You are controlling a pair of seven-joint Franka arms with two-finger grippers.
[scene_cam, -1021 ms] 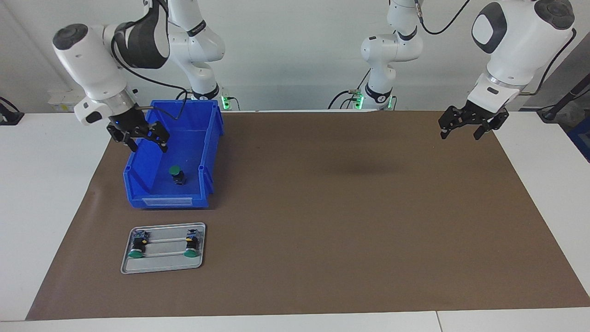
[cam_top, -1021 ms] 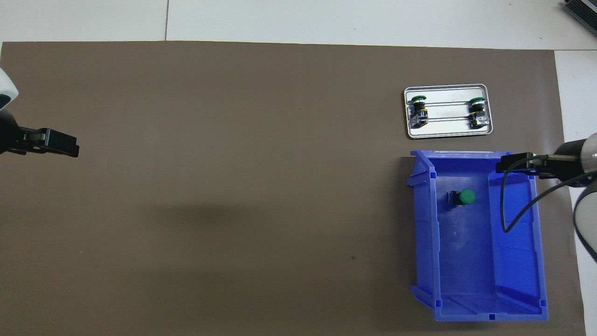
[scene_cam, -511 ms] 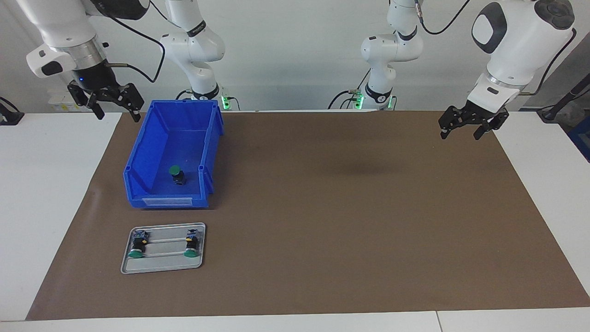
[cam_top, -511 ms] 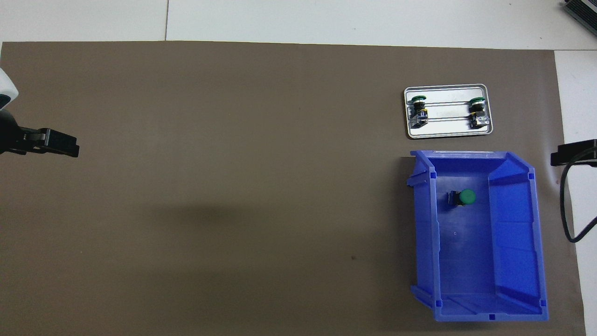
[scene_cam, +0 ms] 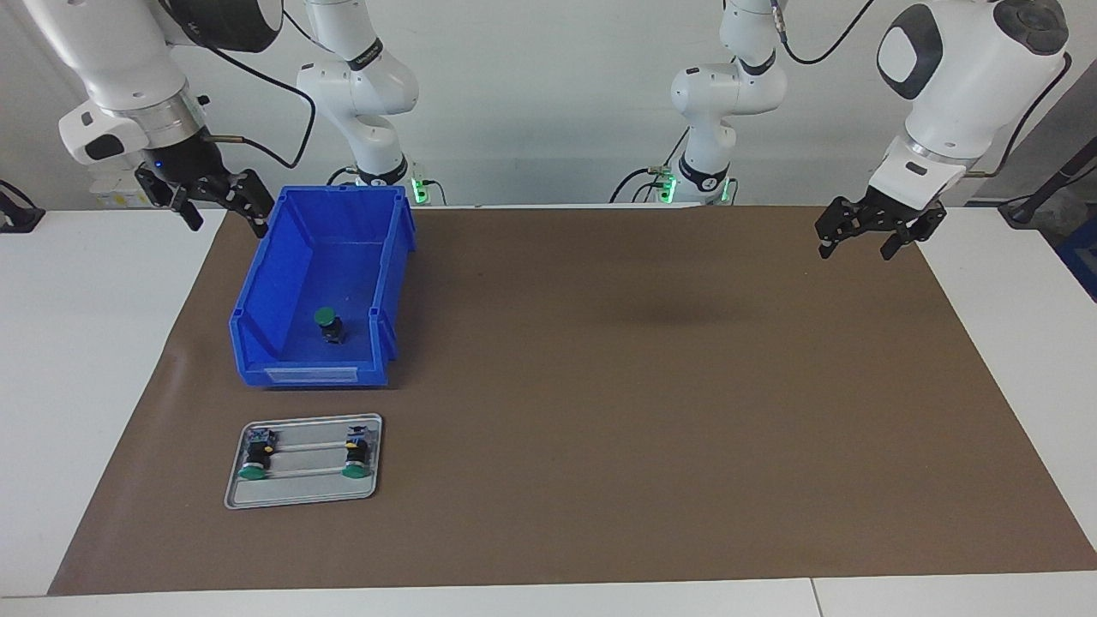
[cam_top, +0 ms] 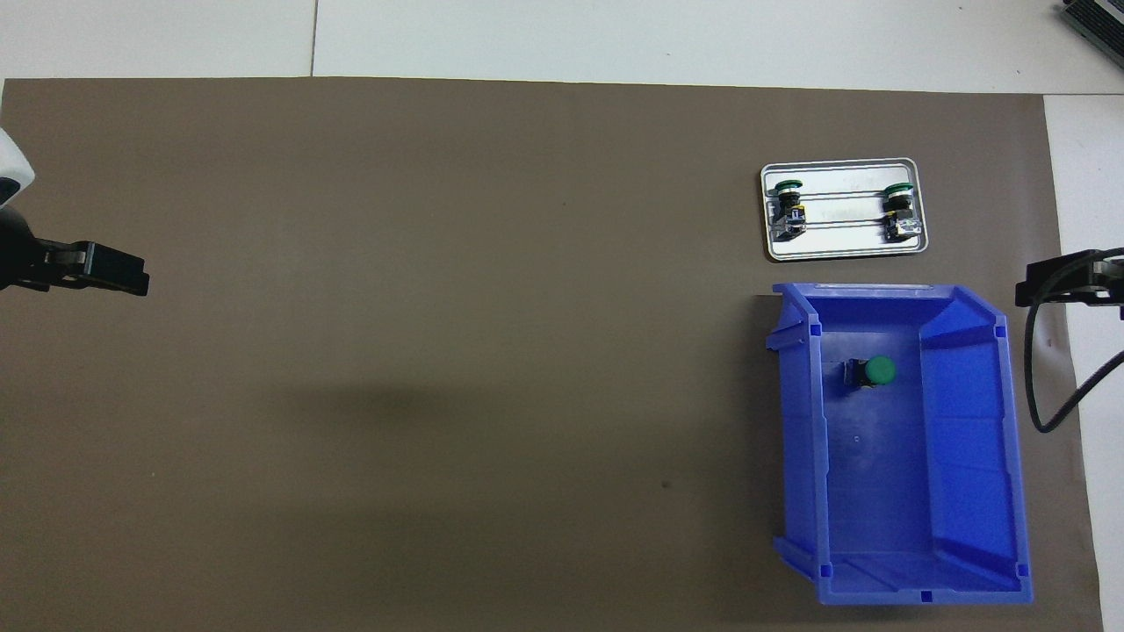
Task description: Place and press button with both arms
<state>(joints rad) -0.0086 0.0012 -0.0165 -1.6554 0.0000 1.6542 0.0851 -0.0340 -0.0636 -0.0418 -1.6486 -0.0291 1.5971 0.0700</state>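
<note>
The button [scene_cam: 329,325], a green cap on a black body, stands inside the blue bin [scene_cam: 391,283], in the part farther from the robots; from above it shows as the button [cam_top: 876,371] in the bin [cam_top: 795,421]. My right gripper [scene_cam: 224,221] hangs open and empty in the air just outside the bin's wall, toward the right arm's end of the table; in the overhead view the right gripper [cam_top: 1041,290] is beside the bin. My left gripper [scene_cam: 855,251] waits open and empty above the mat's edge at the left arm's end, seen from above as the left gripper [cam_top: 123,274].
A small metal tray [scene_cam: 300,497] lies on the brown mat [scene_cam: 651,411] beside the bin, farther from the robots. Two more green-capped buttons [scene_cam: 255,455] [scene_cam: 356,453] lie on their sides in it. A black cable hangs from the right wrist.
My right gripper has risen from over the bin's wall and swung outward toward the right arm's end, then come back a little toward the bin. The left arm and the button have not moved.
</note>
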